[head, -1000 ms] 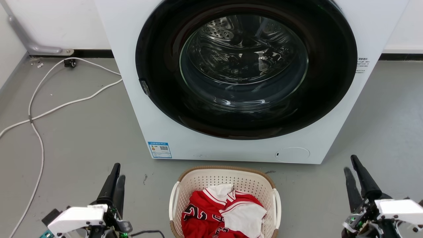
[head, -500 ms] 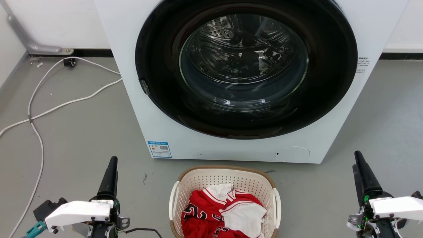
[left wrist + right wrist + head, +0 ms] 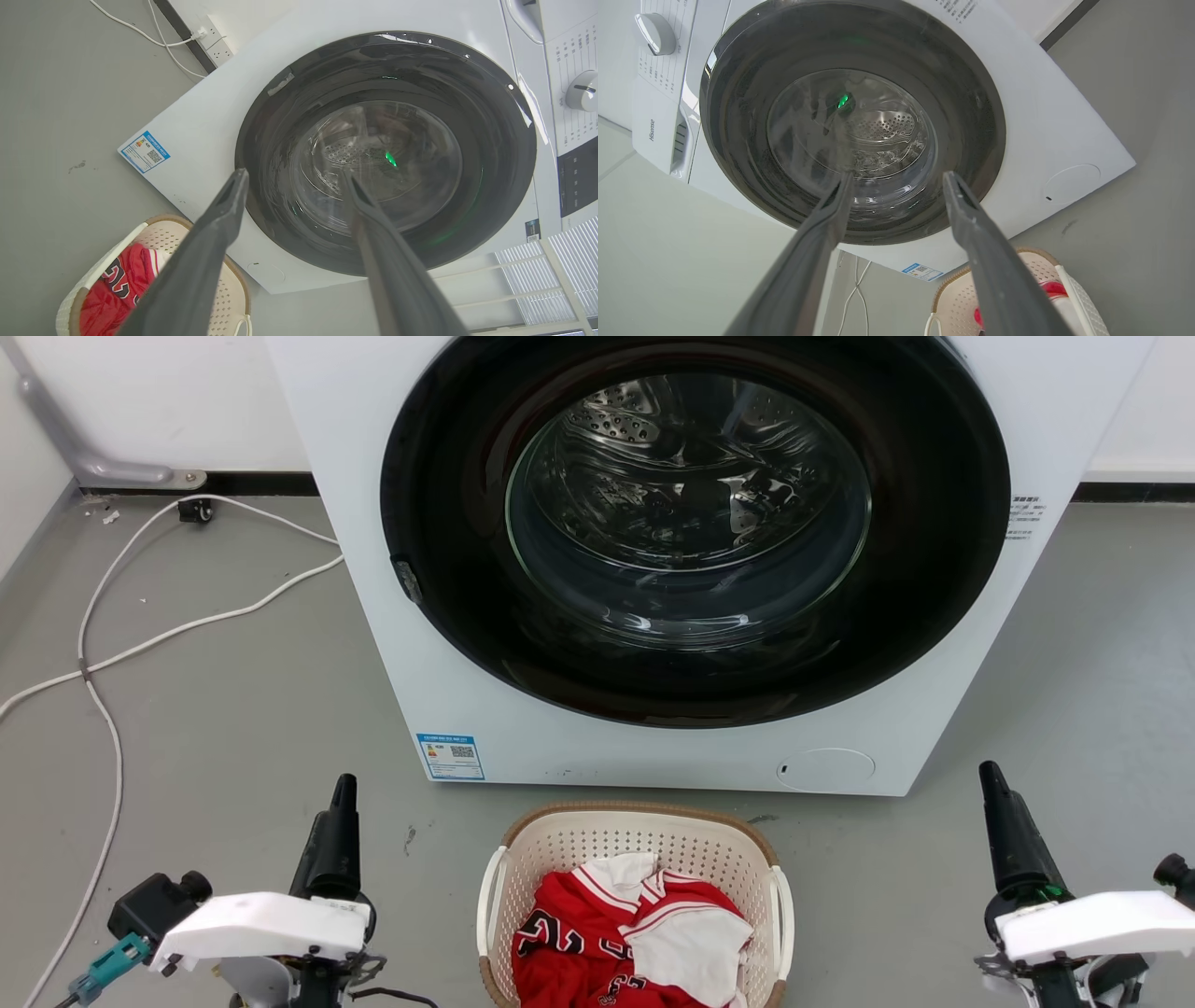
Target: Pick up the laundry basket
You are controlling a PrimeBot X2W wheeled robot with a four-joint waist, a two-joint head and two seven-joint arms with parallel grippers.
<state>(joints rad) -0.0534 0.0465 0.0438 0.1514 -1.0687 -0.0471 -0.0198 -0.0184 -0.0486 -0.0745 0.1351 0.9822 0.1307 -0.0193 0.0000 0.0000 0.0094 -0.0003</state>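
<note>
The left gripper (image 3: 344, 784) at lower left and the right gripper (image 3: 988, 773) at lower right hover over the grey floor (image 3: 233, 728). Their wrist views show each with its fingers spread apart. Between them, at bottom centre, the laundry basket (image 3: 635, 812) sits on the floor holding red-and-white clothing (image 3: 597, 919). Just behind stands the washing machine (image 3: 448, 644). White cables (image 3: 215, 619) trail at upper left.

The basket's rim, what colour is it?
The laundry basket's rim is brown, woven-looking; best in head view.

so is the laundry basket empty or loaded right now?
Loaded. Red and white clothes lie piled inside the laundry basket, which stands upright on the floor before the washing machine.
</note>
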